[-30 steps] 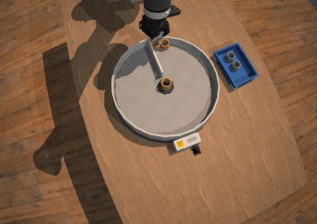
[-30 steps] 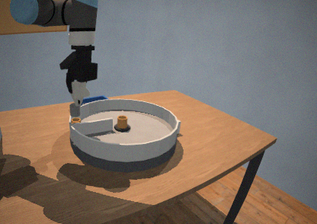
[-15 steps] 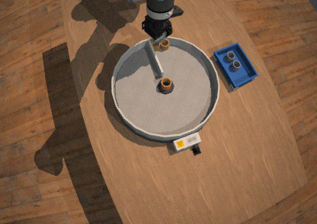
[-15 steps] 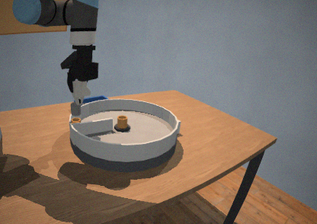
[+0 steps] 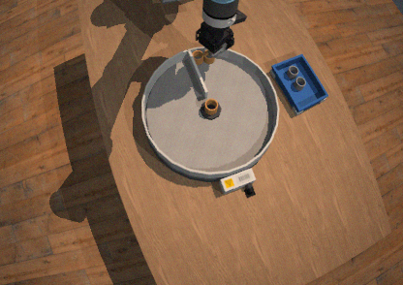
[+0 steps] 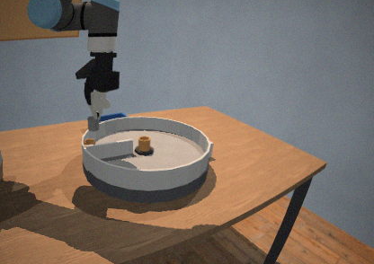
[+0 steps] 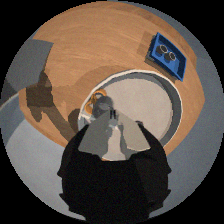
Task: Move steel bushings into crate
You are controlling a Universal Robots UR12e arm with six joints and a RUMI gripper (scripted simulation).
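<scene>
My gripper [image 6: 95,111] is shut on a grey steel bushing [image 6: 93,123] and holds it just above the far rim of the round grey turntable [image 5: 207,115]. In the top view the gripper [image 5: 215,43] hides that bushing. The wrist view shows the bushing [image 7: 104,106] between the fingers. Two brass bushings [image 5: 199,56] [image 5: 209,58] lie on the turntable beside the gripper. A third brass bushing [image 5: 211,107] stands on the centre hub. The blue crate [image 5: 298,82] to the right of the turntable holds two steel bushings [image 5: 293,72] [image 5: 300,83].
A white divider bar [image 5: 195,75] runs from the turntable's far rim towards the hub. A small white control box [image 5: 237,180] sits at the turntable's near edge. The table's right edge lies just beyond the crate.
</scene>
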